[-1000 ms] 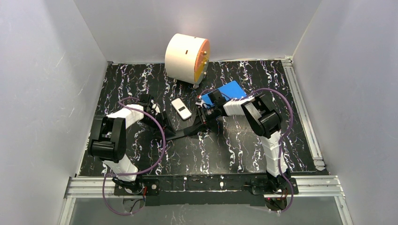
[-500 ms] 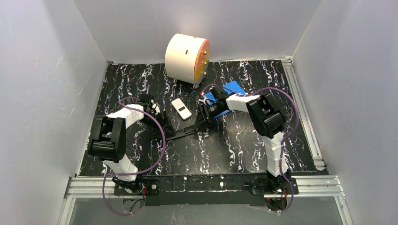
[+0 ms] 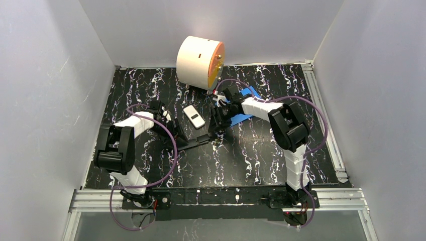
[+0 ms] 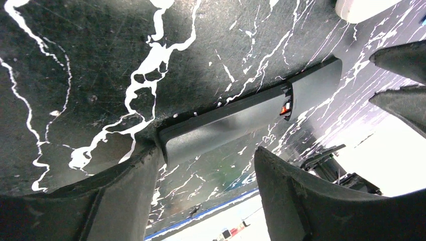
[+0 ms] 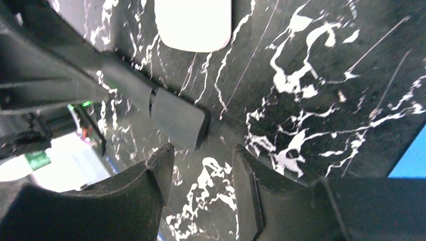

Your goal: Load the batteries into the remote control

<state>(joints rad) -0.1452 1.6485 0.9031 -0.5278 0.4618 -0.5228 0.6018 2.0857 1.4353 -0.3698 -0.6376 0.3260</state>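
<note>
Lying flat on the black marbled table [image 3: 241, 155], the long black remote [image 3: 197, 141] stretches slantwise between the two arms, one end toward each gripper. The left gripper [image 4: 206, 153] is low over the near end, its fingers spread: that end of the remote sits between them, pressed up against one finger [image 4: 120, 186], while a strip of table shows between it and the other, so from where I stand it does not look clamped. The right gripper [image 5: 203, 150] hangs just short of the remote's other end with its fingers parted and nothing but table between them. A seam crosses the remote near that end, and a sliver of orange-red [image 4: 285, 108] peeks out at it; it is too small for me to call it a battery with certainty. The dark greenish battery I cannot find in any view. A smaller white remote [image 3: 194, 116] lies just beyond the black one, a blue pad [image 3: 249, 93] sits under the right arm, and a white drum [image 3: 198, 61] with an orange face stands at the back.
</note>
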